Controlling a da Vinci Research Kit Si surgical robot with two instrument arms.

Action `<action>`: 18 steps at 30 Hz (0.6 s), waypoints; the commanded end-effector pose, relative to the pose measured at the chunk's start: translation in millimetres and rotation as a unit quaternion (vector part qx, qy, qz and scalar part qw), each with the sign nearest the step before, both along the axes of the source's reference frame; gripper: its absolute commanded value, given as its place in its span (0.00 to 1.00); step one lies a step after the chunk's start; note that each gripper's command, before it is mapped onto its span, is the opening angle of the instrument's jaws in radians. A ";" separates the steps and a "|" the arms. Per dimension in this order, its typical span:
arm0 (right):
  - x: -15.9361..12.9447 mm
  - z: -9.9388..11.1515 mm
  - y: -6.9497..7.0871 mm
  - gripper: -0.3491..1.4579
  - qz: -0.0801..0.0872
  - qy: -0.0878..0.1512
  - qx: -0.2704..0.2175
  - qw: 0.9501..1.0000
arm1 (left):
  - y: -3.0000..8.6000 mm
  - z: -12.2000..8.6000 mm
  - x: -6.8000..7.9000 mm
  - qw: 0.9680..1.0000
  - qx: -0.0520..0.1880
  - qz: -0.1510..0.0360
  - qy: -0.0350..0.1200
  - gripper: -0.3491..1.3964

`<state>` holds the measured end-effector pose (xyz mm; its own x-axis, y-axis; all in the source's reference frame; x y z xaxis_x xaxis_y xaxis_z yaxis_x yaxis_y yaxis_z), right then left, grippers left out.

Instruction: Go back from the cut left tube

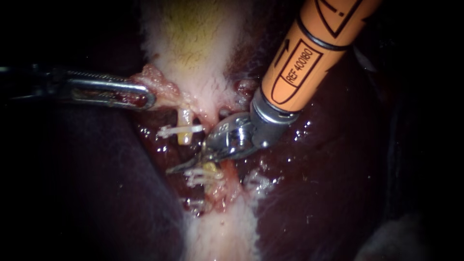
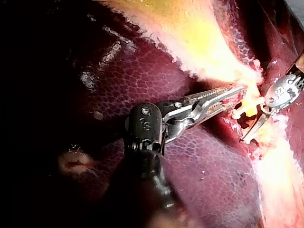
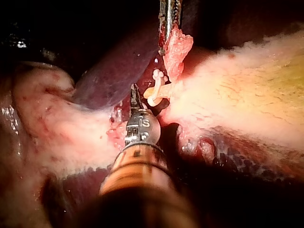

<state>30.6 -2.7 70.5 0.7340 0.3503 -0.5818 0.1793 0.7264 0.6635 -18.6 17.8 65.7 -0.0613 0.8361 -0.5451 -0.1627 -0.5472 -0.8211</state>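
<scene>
**Endoscope view.** From nine o'clock, left instrument (image 1: pixel 146 96), jaws clenched on a pink flap of tissue (image 1: pixel 157 82) at the edge of the pale gallbladder (image 1: pixel 193 43). From one o'clock, right instrument (image 1: pixel 182 167) on an orange shaft, slender blades lying together with nothing between them, tip pointing toward eight. At centre, cut left tube (image 1: pixel 184 136) in two parts. Upper stump on the gallbladder side, yellowish, crossed by a white clip (image 1: pixel 180 129). Toward five o'clock of it, across a bare gap, lower stump (image 1: pixel 211 168) with further clips (image 1: pixel 199 178). Blade tip right in that gap, just beside the lower stump. Dark liver (image 1: pixel 319 188) on both sides.

**Left wrist view.** Left instrument (image 2: pixel 233 92) clamped on the flap. Just ahead of its jaws, the clipped upper stump (image 2: pixel 247 105). Beyond that, the closed blades of the right instrument (image 2: pixel 251 132), very near, touching or not hard to tell.

**Right wrist view.** Ahead of the right instrument (image 3: pixel 134 95), blade tip just short of the clipped stump (image 3: pixel 161 90). Farther on, the left instrument (image 3: pixel 167 38) gripping the flap.

**Judgement.** Judging by the gap, cutting done, only the retreat toward one o'clock left.
- Could hook a clip with a sideways drag of the tip, loosening it or tearing a stump.
- Could scrape the liver with a dipping wrist.
- Could rip the flap with a harder pull toward nine.

Best drawn straight back along the shaft, blades together.
</scene>
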 end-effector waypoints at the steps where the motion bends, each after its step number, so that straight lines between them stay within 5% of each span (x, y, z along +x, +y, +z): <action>1: -0.1 0.0 0.0 0.00 0.000 0.000 0.000 1.000 | 0.0 0.0 0.0 1.000 0.000 0.000 0.000 0.00; 4: -0.3 -0.1 -0.1 0.07 0.008 -0.001 -0.008 1.000 | 0.0 0.0 0.1 1.000 0.000 0.000 0.000 0.00; 7: -0.4 -0.1 -0.1 0.52 0.015 -0.001 -0.013 1.000 | 0.0 0.0 0.1 1.000 0.000 0.000 0.000 0.00; 9: -0.5 -0.1 -0.1 0.67 0.021 -0.001 -0.017 1.000 | 0.0 0.1 0.1 1.000 0.000 0.000 0.000 0.00; 18: -1.3 -0.5 -0.1 0.82 0.033 -0.004 -0.024 0.999 | 0.2 0.5 0.3 1.000 0.000 0.001 -0.001 0.00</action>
<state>29.3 -2.8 69.9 0.7139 0.3713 -0.5937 0.1198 0.7706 0.6260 -18.3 18.0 66.3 -0.0626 0.8355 -0.5458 -0.1600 -0.5482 -0.8209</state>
